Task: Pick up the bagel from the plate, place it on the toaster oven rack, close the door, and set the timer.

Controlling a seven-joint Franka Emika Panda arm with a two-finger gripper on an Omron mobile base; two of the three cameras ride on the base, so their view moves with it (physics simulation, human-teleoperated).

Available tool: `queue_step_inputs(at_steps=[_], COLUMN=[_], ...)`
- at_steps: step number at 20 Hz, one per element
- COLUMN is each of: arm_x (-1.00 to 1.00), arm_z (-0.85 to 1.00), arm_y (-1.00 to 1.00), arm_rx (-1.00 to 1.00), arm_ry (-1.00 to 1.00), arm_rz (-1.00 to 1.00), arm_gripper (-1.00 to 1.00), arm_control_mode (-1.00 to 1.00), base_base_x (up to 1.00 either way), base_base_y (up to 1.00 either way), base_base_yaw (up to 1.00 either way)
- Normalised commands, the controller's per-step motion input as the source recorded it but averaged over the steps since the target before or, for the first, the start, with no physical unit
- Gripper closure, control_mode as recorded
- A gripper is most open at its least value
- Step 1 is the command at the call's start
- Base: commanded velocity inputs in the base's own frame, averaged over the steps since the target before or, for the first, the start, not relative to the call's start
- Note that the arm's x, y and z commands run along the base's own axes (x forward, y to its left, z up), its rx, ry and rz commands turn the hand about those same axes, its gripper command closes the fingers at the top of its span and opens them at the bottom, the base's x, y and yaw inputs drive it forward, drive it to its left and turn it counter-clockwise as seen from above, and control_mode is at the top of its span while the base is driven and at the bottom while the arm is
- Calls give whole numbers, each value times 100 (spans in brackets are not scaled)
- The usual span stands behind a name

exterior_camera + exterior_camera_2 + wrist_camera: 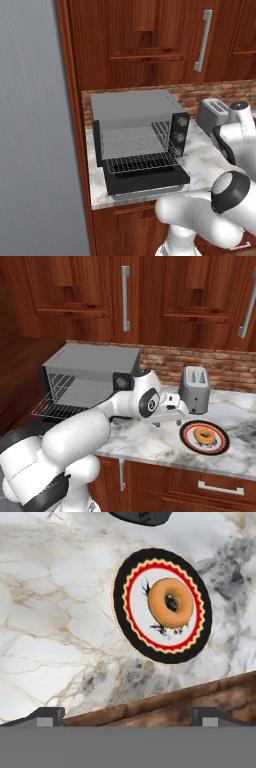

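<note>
The bagel [171, 603] [204, 435], a golden-brown ring, lies in the middle of the plate [120, 597] [220, 448] on the marble counter. My gripper [129, 717] [169, 422] hovers above the counter just left of the plate, open wide with nothing between its fingers. The grey toaster oven [137, 107] [92, 363] stands at the counter's left end. Its door [150, 181] is folded down flat, and the wire toaster oven rack [140, 162] [62, 405] shows inside. The knobs [181, 135] are on its right side.
A silver two-slot toaster [195, 388] [212, 115] stands just behind the plate, against the brick backsplash. Wooden cabinets hang above. The counter's front edge [200, 692] runs close to the plate. A grey panel [35, 125] borders the oven's left.
</note>
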Motion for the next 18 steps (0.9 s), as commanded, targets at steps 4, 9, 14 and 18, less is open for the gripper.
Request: queue_step_inputs(at_steps=[4,9,14,18], arm_x=[53,40,8,2], arm_z=[-8,-6,-13,-23], arm_y=[-38,-36,-28,-21], arm_rx=[-1,-1,0,0], arm_ry=[2,9,9,4], arm_rz=[8,6,4,4], arm_gripper=[-100,-100,-100,-100], arm_control_mode=[-100,-100,-100,-100], base_base_x=[0,0,0,0], base_base_y=[0,0,0,0], base_base_yaw=[0,0,0,0])
